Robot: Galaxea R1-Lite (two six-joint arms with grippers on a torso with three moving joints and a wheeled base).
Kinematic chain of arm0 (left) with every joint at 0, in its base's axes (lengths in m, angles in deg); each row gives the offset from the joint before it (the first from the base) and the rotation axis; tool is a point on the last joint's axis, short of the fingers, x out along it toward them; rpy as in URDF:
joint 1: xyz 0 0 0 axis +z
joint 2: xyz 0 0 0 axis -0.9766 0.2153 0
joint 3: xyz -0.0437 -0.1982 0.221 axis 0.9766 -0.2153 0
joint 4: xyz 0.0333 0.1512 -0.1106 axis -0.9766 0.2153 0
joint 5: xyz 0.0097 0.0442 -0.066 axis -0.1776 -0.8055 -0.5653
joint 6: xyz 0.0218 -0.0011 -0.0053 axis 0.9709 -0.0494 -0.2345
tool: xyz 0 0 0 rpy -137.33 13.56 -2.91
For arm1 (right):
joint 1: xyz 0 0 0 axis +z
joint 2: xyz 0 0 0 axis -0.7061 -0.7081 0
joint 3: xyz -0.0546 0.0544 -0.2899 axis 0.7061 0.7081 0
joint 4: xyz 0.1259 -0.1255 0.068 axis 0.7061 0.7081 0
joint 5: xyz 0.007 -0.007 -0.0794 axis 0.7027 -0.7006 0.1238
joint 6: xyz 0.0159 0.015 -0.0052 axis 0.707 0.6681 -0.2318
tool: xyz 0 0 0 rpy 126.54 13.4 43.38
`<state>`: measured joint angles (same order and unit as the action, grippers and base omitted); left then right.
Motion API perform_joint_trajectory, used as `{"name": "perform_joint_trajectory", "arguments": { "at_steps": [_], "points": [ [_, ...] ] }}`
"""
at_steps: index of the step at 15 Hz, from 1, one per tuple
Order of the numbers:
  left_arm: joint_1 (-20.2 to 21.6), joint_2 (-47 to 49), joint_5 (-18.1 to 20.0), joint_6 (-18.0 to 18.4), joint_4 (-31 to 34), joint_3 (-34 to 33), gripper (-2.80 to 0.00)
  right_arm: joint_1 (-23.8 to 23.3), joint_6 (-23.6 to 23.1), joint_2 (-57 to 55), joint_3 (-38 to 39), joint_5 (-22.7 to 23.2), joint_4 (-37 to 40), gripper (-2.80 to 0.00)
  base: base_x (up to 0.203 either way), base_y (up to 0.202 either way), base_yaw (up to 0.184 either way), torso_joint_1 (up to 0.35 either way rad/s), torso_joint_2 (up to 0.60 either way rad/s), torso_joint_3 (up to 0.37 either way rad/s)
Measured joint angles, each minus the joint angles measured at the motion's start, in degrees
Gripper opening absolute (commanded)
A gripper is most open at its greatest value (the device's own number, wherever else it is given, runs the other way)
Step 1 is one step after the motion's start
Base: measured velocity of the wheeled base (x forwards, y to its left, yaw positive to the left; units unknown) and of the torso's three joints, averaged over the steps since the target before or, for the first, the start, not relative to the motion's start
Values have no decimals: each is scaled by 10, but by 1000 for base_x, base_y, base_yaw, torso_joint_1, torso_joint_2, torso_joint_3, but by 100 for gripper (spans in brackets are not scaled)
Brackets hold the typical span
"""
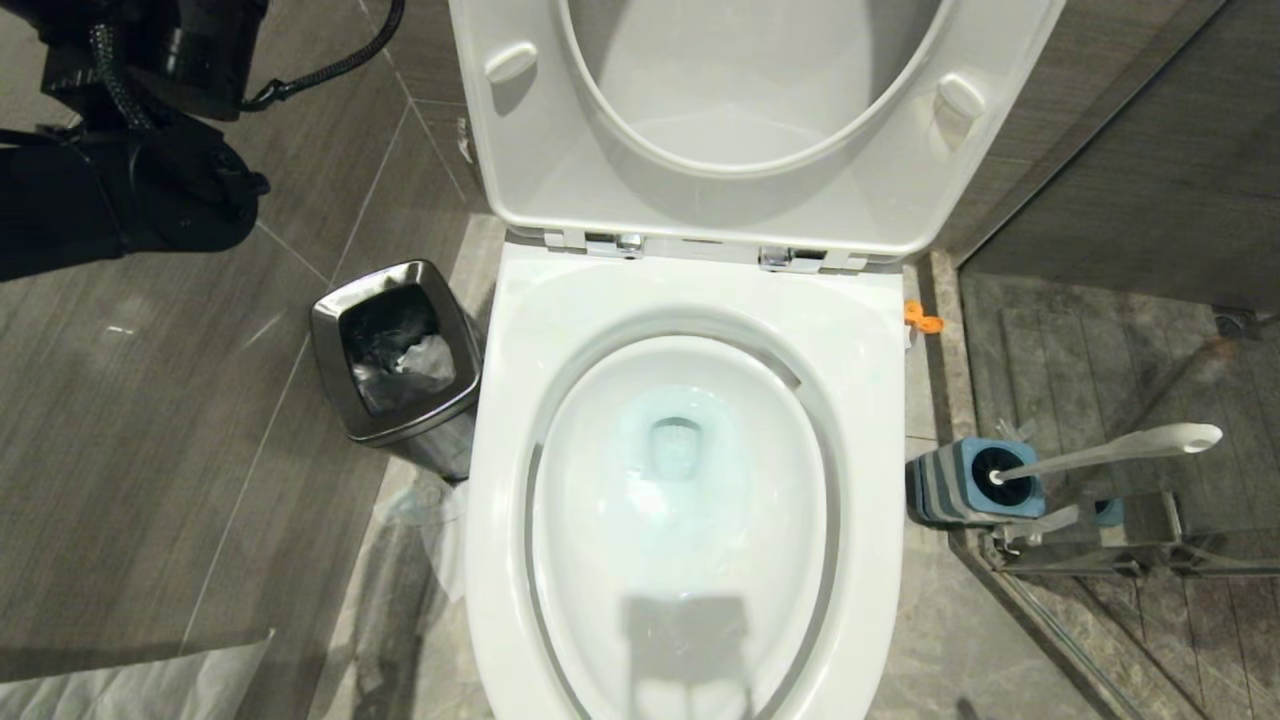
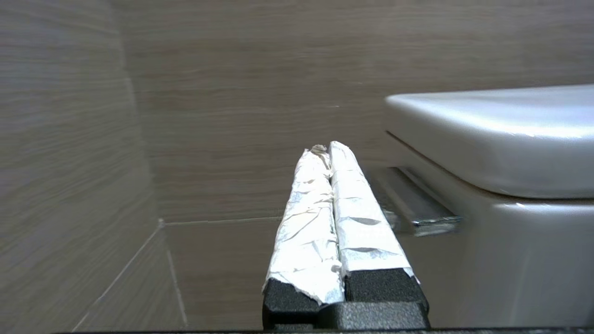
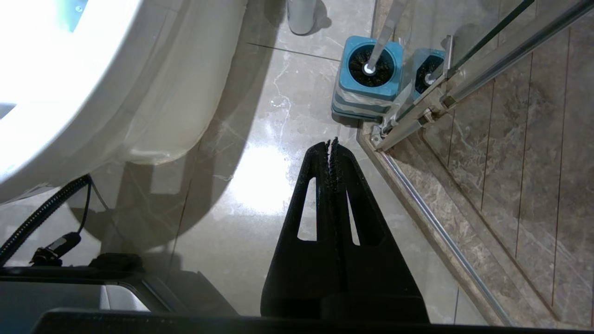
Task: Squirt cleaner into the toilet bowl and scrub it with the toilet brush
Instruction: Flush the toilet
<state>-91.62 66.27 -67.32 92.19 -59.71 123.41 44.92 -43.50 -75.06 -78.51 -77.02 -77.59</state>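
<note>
Both my pincers (image 2: 327,153) (image 3: 332,144) are pressed together, empty; bowl (image 1: 690,480) tinted teal (cleaner seemingly in), so a crooked grab could topple the brush (image 1: 1100,455)

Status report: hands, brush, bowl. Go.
Left hand shut, empty, beside cistern. Right hand shut, empty, above floor. Toilet brush in holder. Toilet bowl open, teal water; nothing blocking.

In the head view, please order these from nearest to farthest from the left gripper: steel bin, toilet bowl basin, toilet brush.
The left gripper itself is out of the head view; its arm is at upper left.
1. Steel bin, on the floor left of the toilet.
2. Toilet bowl basin, centre.
3. Toilet brush, in its holder at far right.
</note>
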Motion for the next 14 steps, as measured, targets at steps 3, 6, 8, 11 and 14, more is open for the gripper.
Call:
{"name": "perform_joint_trajectory", "arguments": {
  "at_steps": [3, 6, 8, 11, 14],
  "points": [
    [-2, 2, -24, -22, -2, 0, -280, 0, 0, 0, 0, 0, 0, -280, 0, 0, 0, 0, 0, 0],
    [-8, 5, -25, -42, -12, 0, -280, 0, 0, 0, 0, 0, 0, -280, 0, 0, 0, 0, 0, 0],
    [-10, 7, -24, -53, -15, 0, -280, 0, 0, 0, 0, 0, 0, -280, 0, 0, 0, 0, 0, 0],
    [-27, 7, -25, -54, -15, -1, -280, 0, 0, 0, 0, 0, 0, -280, 0, 0, 0, 0, 0, 0],
    [-51, 10, -21, -54, -17, -4, -280, 0, 0, 0, 0, 0, 0, -280, 0, 0, 0, 0, 0, 0]
  ]
}}
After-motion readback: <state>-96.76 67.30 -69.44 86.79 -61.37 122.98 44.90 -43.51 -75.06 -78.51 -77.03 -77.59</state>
